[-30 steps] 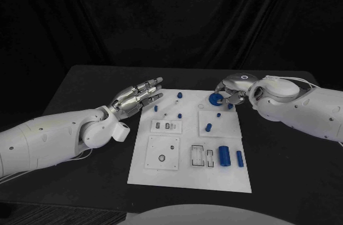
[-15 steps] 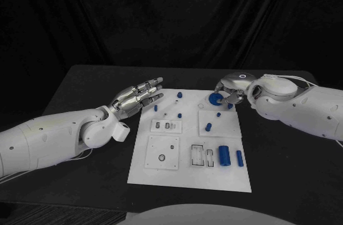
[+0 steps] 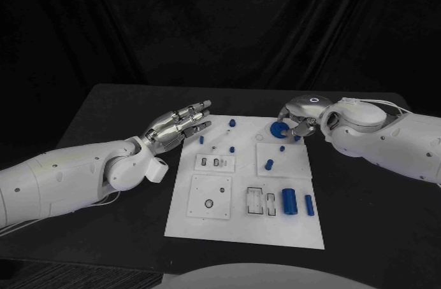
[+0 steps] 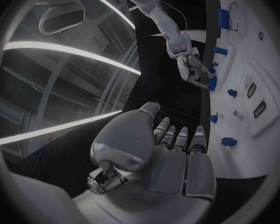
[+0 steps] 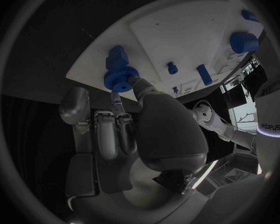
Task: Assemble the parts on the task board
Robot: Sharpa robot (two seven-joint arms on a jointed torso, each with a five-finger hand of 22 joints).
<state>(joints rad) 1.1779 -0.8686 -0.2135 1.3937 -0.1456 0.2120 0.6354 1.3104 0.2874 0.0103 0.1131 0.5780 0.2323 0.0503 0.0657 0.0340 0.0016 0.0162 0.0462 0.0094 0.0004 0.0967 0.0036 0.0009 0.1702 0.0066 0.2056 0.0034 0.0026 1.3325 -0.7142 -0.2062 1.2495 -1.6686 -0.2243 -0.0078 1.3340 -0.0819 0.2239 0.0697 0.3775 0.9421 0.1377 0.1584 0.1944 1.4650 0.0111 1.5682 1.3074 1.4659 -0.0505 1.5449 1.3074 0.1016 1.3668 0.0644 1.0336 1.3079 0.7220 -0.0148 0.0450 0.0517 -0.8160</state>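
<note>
Task board [image 3: 243, 228] white on the black table [image 3: 110, 104], our right hand [image 3: 296, 118] pinching the blue gear [image 3: 278, 129] at its far right corner, our left hand [image 3: 174, 126] empty, fingers spread, hovering at the board's far left edge.

One word can be read: "sharpa", in small dark letters running upside down across our white body [image 5: 269, 127] at the rim of the right wrist view. Nothing else carries writing: the task board [image 3: 241, 222] bears only blank recesses and outlines, with no labels or numbers, and the blue parts and both hands show no readable marks.
</note>
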